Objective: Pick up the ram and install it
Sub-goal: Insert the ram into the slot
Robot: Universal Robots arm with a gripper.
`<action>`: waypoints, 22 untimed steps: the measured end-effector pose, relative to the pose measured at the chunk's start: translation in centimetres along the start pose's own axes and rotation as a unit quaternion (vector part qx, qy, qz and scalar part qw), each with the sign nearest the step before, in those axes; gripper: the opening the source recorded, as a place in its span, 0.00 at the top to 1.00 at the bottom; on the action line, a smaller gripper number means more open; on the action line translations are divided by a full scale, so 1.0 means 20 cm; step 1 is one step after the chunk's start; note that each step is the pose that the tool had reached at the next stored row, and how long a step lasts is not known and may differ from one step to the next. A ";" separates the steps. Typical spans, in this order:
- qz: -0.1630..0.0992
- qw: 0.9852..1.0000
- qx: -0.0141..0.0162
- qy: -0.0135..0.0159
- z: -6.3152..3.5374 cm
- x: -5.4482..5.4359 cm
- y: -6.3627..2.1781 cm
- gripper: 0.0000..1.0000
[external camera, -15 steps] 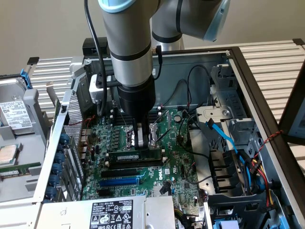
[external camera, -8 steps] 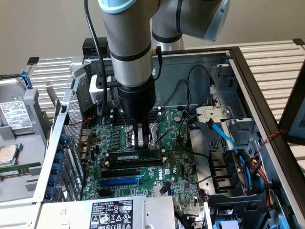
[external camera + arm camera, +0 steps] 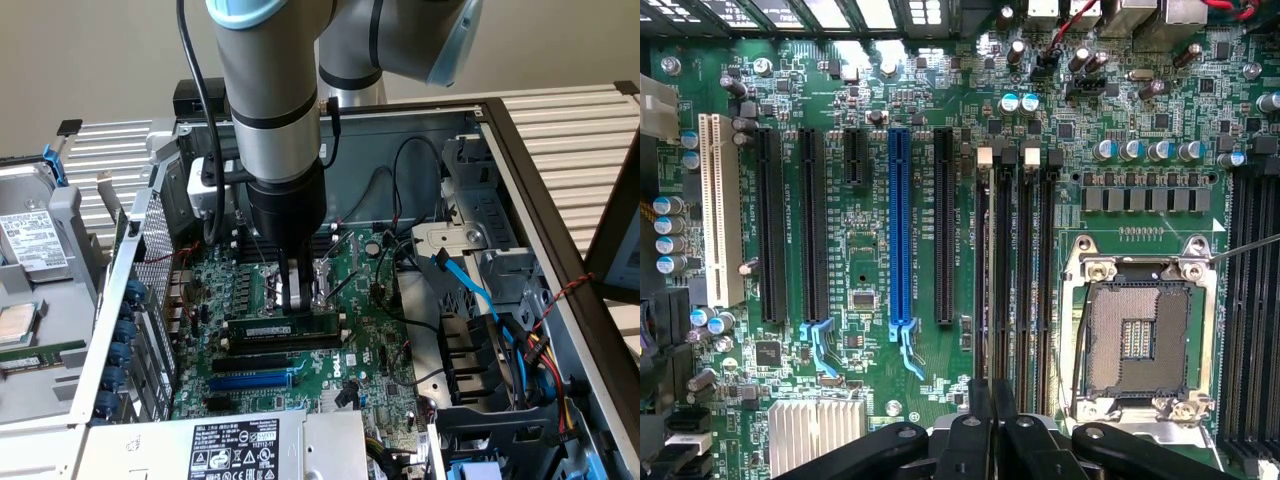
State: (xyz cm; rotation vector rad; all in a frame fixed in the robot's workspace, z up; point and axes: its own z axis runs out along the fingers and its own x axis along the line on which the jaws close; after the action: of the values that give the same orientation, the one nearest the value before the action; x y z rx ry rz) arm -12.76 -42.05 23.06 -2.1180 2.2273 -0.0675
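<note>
The ram, a long green stick with black chips, stands on edge along a black memory slot on the motherboard inside the open computer case. My gripper comes straight down on the ram's middle and is shut on it. In the wrist view the fingers meet over the ram, seen edge-on as a thin pale line in the row of memory slots. Whether the stick is fully seated I cannot tell.
Black slots and a blue slot lie just in front of the ram. The bare CPU socket sits beside the memory slots. Cables and a blue lead crowd the exterior view's right. A hard drive lies outside the case, left.
</note>
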 end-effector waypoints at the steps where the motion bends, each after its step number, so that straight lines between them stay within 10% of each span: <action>1: 0.000 1.000 0.000 0.000 0.000 0.00 0.000 0.88; 22: 0.016 1.000 -0.001 0.000 -0.058 0.02 -0.006 0.88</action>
State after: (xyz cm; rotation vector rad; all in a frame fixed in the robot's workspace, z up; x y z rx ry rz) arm -12.74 -42.47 24.22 -2.0837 2.2606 -0.0628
